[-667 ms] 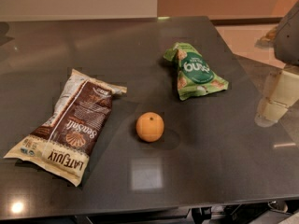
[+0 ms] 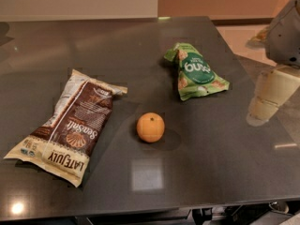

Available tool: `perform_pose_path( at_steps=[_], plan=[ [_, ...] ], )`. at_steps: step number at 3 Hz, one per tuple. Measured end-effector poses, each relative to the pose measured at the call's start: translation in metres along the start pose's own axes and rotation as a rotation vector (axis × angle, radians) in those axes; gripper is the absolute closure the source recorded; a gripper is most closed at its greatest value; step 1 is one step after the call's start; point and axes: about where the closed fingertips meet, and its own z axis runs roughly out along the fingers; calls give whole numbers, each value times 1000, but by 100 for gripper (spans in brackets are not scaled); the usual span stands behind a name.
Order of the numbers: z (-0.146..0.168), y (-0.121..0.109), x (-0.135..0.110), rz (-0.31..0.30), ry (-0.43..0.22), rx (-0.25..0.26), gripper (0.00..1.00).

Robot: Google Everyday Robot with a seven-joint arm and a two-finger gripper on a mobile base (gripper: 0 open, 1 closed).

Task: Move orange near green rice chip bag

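Observation:
The orange sits on the dark table near the middle, a little toward the front. The green rice chip bag lies flat behind it and to the right, a clear gap apart from it. My gripper hangs at the right edge of the view, over the table's right side, to the right of the green bag and well away from the orange. It holds nothing that I can see.
A larger brown and cream "Late July" bag lies on the left side of the table. The table's front edge runs along the bottom of the view and its right edge lies just past the gripper, with light floor beyond.

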Motion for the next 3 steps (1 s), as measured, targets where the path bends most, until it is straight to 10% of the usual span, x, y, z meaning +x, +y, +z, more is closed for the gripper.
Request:
perform_pose_path(
  at_steps=[3],
  plan=[
    [59,26,-82,-134,-217,-150,0]
  ],
)
